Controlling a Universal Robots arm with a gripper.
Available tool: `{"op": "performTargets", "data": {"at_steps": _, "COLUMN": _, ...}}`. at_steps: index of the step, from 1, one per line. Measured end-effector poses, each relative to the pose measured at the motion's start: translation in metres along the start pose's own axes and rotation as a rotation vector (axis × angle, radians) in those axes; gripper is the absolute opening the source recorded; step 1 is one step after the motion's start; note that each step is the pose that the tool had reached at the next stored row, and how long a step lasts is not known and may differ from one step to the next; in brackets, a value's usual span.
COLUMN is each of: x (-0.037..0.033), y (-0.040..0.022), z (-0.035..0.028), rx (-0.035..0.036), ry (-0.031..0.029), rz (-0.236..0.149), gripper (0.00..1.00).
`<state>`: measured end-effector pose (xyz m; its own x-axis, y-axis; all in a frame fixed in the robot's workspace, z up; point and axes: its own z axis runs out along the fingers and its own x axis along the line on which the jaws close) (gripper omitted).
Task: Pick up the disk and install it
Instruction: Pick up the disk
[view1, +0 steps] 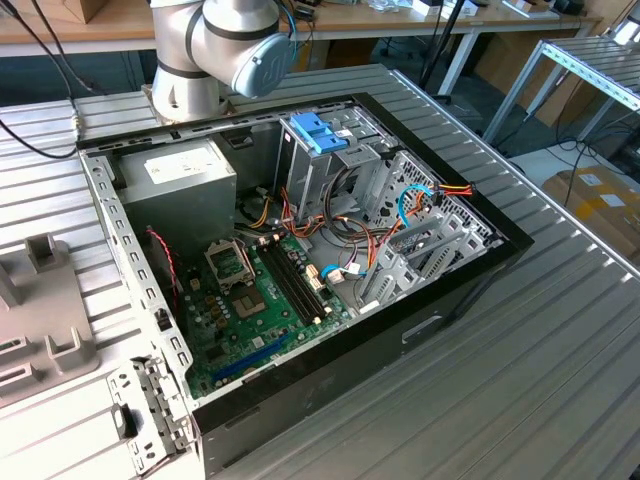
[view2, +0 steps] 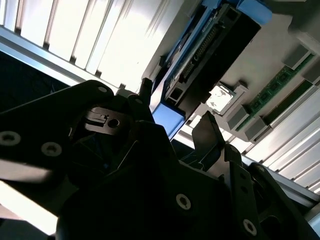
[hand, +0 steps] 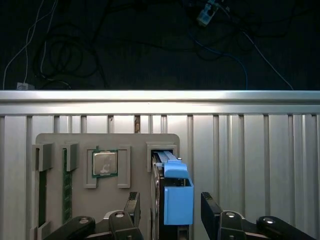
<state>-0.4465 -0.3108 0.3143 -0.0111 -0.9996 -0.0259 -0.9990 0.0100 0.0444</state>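
First wrist view: looking down on a ribbed metal bench (hand: 250, 165) with a grey holder tray (hand: 110, 142) lying on it; the disk (hand: 172, 172) stands on edge in a slot of that tray, a blue rail along its upper edge. Standing it up this way probably leaves both flat faces free for a grasp. The gripper (hand: 170, 202) sits over the disk with its jaws wide, one on each side, and a gap shows at each face, so nothing is held yet; I judge this the approach to the pick. Beside the disk, in their own pockets of the tray, lie a processor chip (hand: 104, 163) and memory sticks (hand: 66, 192). The disk's lower part is cut off by the frame edge, and its label faces sideways, out of sight; dark floor with loose cables lies beyond the bench.

In the second wrist view the gripper's dark body covers much of the frame; past it the disk (view2: 210, 47) shows its connector end.

In the exterior view the open computer case (view1: 330, 250) lies on the bench, with a light-blue bracket (view1: 318, 130) atop its drive cage; the robot arm (view1: 235, 45) runs out of frame at the top.
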Motion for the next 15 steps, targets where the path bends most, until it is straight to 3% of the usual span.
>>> {"op": "performTargets", "data": {"at_steps": 15, "x": -0.0004, "y": 0.0014, "z": 0.0207, "rx": 0.0000, "ry": 0.0001, "rz": 0.000, "gripper": 0.60}}
